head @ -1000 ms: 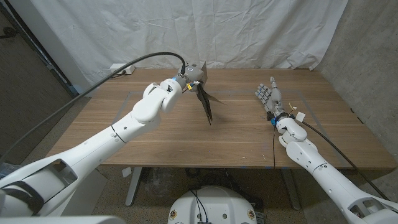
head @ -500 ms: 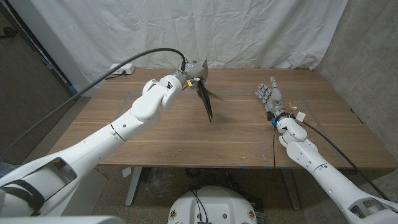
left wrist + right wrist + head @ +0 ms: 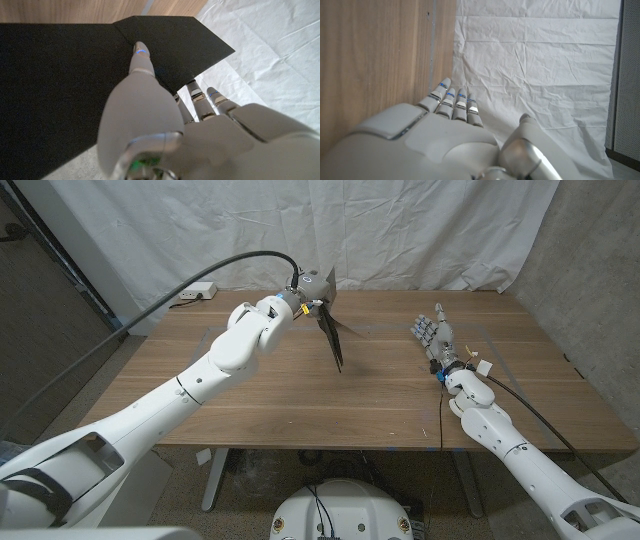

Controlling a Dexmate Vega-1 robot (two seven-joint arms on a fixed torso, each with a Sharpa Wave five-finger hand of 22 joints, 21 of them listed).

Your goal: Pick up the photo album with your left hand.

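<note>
The left hand (image 3: 312,288) is up over the far middle of the bench (image 3: 250,400), holding the album (image 3: 333,340) by its top edge. The album is black and hangs open from the hand, its covers splayed downward in a narrow V, clear of the wood, with a dark shadow just beside it on the bench. In the left wrist view the thumb (image 3: 142,60) presses flat against the black cover (image 3: 60,90) while the other fingers (image 3: 200,102) wrap behind the edge, so the hold is a pinch across the cover. A thick black cable (image 3: 215,275) arcs from the left wrist back toward the bench's far left corner, where a white power strip (image 3: 195,293) lies. The right hand (image 3: 433,335) sits well apart on the right side of the bench, holding nothing, its fingers straight and close together, pointing toward the white curtain (image 3: 400,230) behind.
</note>
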